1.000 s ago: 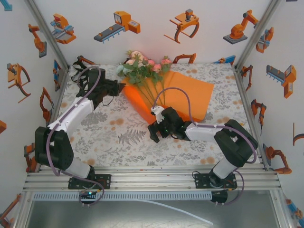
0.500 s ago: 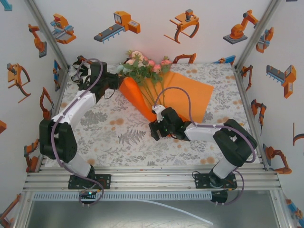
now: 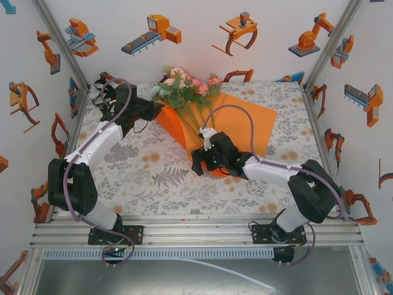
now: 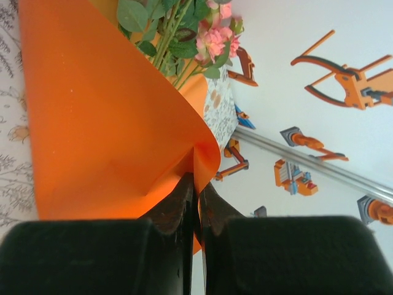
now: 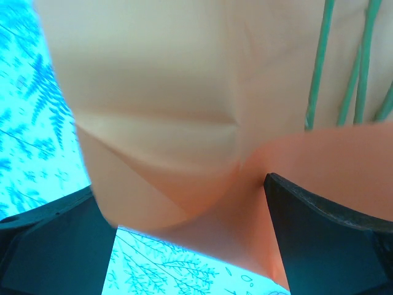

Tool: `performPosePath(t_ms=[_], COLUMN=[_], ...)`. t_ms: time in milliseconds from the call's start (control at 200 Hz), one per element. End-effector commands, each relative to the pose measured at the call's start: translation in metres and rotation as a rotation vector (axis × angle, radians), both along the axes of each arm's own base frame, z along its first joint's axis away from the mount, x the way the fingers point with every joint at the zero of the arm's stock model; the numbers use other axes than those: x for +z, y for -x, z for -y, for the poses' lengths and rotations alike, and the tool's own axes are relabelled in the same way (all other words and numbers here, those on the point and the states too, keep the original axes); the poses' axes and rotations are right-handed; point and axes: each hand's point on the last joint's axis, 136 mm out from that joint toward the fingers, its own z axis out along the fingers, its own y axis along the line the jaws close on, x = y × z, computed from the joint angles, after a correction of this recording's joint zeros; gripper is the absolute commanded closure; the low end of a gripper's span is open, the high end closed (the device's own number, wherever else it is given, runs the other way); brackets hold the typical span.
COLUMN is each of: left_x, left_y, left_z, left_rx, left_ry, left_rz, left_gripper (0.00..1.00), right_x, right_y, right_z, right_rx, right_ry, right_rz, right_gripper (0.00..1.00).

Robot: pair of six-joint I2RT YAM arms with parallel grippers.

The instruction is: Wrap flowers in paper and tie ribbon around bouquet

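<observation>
Top cam: orange paper (image 3: 245,123) lies near the middle of the table (image 3: 135,166), its left edge lifted beside the flowers (image 3: 184,91). Their stems (image 3: 206,120) run down across the sheet. Left gripper (image 3: 158,112) is at the raised edge, right gripper (image 3: 198,165) at the sheet's near tip.
Left wrist: fingers (image 4: 178,196) slightly open around a paper fold, blooms just beyond.
Right wrist: fingers (image 5: 325,233) spread wide, paper corner lying loose between them, green stems upper right.
</observation>
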Motion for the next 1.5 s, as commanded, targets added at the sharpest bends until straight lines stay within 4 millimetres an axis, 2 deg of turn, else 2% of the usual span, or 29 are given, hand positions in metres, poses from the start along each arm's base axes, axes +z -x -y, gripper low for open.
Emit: performPosePath(t_ms=[0, 200, 295, 385, 511, 651, 791, 841, 966, 1036, 1076, 1136, 1262, 1332, 1387, 1437, 1492], left_x=[0.013, 0.003, -0.008, -0.017, -0.024, -0.012, 0.0, -0.002, -0.008, -0.019, -0.026, -0.038, -0.064, -0.064, -0.052, -0.033, -0.012], left_y=[0.021, 0.048, 0.06, 0.07, 0.08, 0.08, 0.082, 0.084, 0.095, 0.106, 0.114, 0.129, 0.163, 0.175, 0.179, 0.185, 0.196], left_z=[-0.003, -0.007, -0.007, -0.004, -0.004, 0.006, 0.014, 0.012, 0.0, -0.016, -0.028, -0.046, -0.076, -0.081, -0.066, -0.033, 0.007], left_rx=[-0.045, -0.08, -0.103, -0.151, -0.204, -0.276, -0.341, -0.348, -0.361, -0.348, -0.33, -0.302, -0.275, -0.312, -0.419, -0.587, -0.756], left_ry=[-0.03, -0.046, -0.051, -0.067, -0.114, -0.115, -0.101, -0.108, -0.161, -0.228, -0.282, -0.364, -0.506, -0.567, -0.586, -0.579, -0.559], left_rz=[0.027, 0.01, -0.007, -0.009, -0.007, 0.048, 0.098, 0.081, 0.058, 0.013, -0.015, -0.063, -0.158, -0.132, -0.032, 0.134, 0.307], left_gripper=[0.87, 0.87, 0.87, 0.87, 0.86, 0.82, 0.81, 0.81, 0.84, 0.84, 0.84, 0.83, 0.61, 0.57, 0.57, 0.57, 0.51], right_x=[0.025, 0.018, 0.009, 0.0, 0.0, -0.003, -0.014, -0.016, -0.017, -0.012, -0.008, 0.003, 0.028, 0.04, 0.048, 0.051, 0.05], right_y=[0.0, 0.015, 0.021, 0.024, 0.027, 0.025, 0.024, 0.023, 0.021, 0.022, 0.021, 0.021, 0.017, 0.012, 0.006, 0.0, -0.008], right_z=[-0.002, -0.003, -0.001, -0.003, -0.014, -0.017, -0.012, -0.012, -0.015, -0.014, -0.009, -0.002, 0.017, 0.034, 0.054, 0.078, 0.107], right_rx=[-0.017, -0.036, -0.04, -0.027, 0.006, -0.029, -0.043, -0.044, -0.03, -0.019, -0.028, -0.03, -0.055, -0.083, -0.111, -0.141, -0.182], right_ry=[-0.056, -0.029, 0.029, 0.08, 0.044, 0.005, 0.041, 0.05, 0.073, 0.071, 0.083, 0.08, -0.003, -0.05, -0.067, -0.062, -0.057], right_rz=[-0.004, -0.011, -0.003, 0.004, -0.027, -0.054, -0.058, -0.058, -0.054, -0.042, -0.03, -0.021, -0.047, -0.059, -0.059, -0.064, -0.084], right_gripper=[0.21, 0.35, 0.35, 0.31, 0.34, 0.4, 0.37, 0.35, 0.33, 0.23, 0.13, 0.07, 0.05, 0.05, 0.04, 0.01, 0.0])
